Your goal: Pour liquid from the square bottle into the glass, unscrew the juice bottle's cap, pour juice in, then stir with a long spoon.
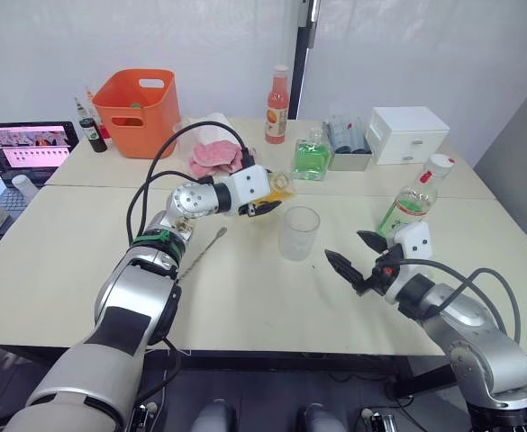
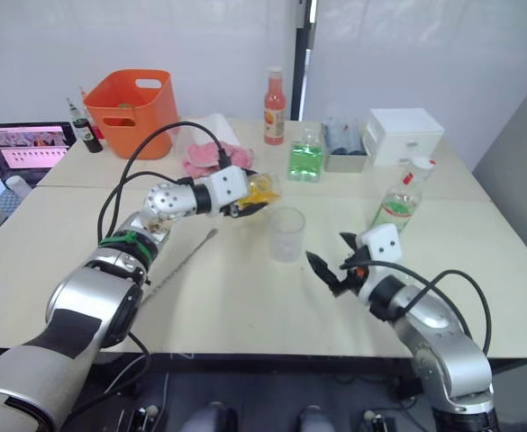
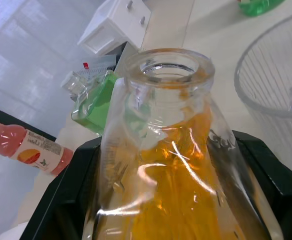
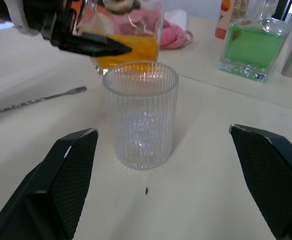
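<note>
Our left gripper (image 1: 265, 203) has its jaws clamped around the square bottle (image 1: 279, 186), held tilted above the table (image 1: 245, 288) with its open neck toward the glass (image 1: 298, 233) just beside it. Our right gripper (image 1: 357, 256) hovers spread wide and empty near the glass. The long spoon (image 1: 200, 250) lies flat beneath our left forearm; the juice bottle (image 1: 413, 203) stands behind the right gripper.
</note>
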Robot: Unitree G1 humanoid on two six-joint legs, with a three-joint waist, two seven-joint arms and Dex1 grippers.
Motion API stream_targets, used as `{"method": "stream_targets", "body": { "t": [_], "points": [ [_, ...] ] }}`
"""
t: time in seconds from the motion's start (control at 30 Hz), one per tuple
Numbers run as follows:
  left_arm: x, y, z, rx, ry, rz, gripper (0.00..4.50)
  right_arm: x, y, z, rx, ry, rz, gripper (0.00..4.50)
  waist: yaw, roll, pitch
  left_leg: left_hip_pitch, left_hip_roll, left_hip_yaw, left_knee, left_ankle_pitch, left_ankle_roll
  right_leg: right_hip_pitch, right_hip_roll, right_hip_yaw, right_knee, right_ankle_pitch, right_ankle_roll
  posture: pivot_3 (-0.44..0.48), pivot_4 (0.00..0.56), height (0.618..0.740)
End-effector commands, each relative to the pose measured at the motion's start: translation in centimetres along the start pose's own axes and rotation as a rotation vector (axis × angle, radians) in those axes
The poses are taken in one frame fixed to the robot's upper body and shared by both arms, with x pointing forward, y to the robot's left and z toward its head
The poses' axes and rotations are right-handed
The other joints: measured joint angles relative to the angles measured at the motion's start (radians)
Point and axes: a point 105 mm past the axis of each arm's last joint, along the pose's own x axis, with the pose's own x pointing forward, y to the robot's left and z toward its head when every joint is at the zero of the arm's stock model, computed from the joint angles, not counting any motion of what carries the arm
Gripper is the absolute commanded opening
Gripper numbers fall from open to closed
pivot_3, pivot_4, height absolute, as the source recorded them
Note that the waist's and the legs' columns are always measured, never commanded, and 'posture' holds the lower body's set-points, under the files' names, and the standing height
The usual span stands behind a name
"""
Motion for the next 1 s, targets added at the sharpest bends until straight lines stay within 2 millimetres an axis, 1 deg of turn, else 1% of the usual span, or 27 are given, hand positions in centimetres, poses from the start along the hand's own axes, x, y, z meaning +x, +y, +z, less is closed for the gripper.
{"method": "stream_targets", "body": {
  "t": [0.03, 0.23, 0.33, 0.4, 0.63, 1.0],
  "points": [
    [0.7, 3.9, 4.5, 0.176, -0.102, 0.145, 2.84, 0.2, 0.4, 1.0, -0.018, -0.033, -0.001, 4.46, 0.001, 0.000, 0.000, 0.000, 0.000, 0.000, 0.000, 0.000, 0.000, 0.000, 0.000, 0.000, 0.000, 0.000, 0.000, 0.000, 0.150, 0.715],
    [1.7, 3.5, 5.3, 0.256, -0.104, 0.172, 2.84, 0.6, 0.5, 1.0, -0.007, -0.038, -0.007, 4.46, 0.004, 0.000, 0.000, -0.001, -0.001, 0.000, 0.000, 0.000, 0.000, 0.000, 0.000, -0.001, 0.001, 0.000, 0.000, 0.000, 0.150, 0.715],
    [2.1, 3.0, 5.4, 0.292, -0.099, 0.166, 2.84, 0.7, 0.5, 0.9, -0.003, -0.039, -0.011, 4.46, 0.002, 0.000, 0.000, -0.001, -0.001, 0.000, 0.000, 0.000, 0.000, 0.000, 0.000, -0.001, 0.001, 0.000, 0.001, 0.000, 0.150, 0.715],
    [2.3, 2.6, 5.4, 0.355, -0.088, 0.156, 2.84, 0.7, 0.4, 1.0, -0.001, -0.041, -0.015, 4.46, 0.002, 0.000, 0.000, -0.001, -0.001, 0.000, 0.000, 0.000, 0.000, 0.000, 0.000, -0.001, 0.001, 0.000, 0.001, 0.000, 0.150, 0.715],
    [2.7, 2.2, 5.4, 0.511, -0.070, 0.169, 2.84, 0.7, 0.5, 1.1, 0.005, -0.049, -0.018, 4.46, 0.001, 0.000, 0.000, -0.001, -0.001, 0.000, 0.000, 0.000, 0.000, -0.001, 0.000, -0.001, 0.001, 0.000, 0.001, 0.000, 0.150, 0.715],
    [2.8, 1.8, 5.6, 0.641, -0.086, 0.191, 2.84, 0.8, 0.7, 1.1, 0.015, -0.056, -0.016, 4.46, 0.002, 0.000, 0.000, -0.001, -0.001, 0.000, 0.000, 0.000, 0.000, -0.001, 0.000, -0.001, 0.002, 0.000, 0.001, 0.000, 0.150, 0.715]
  ]
}}
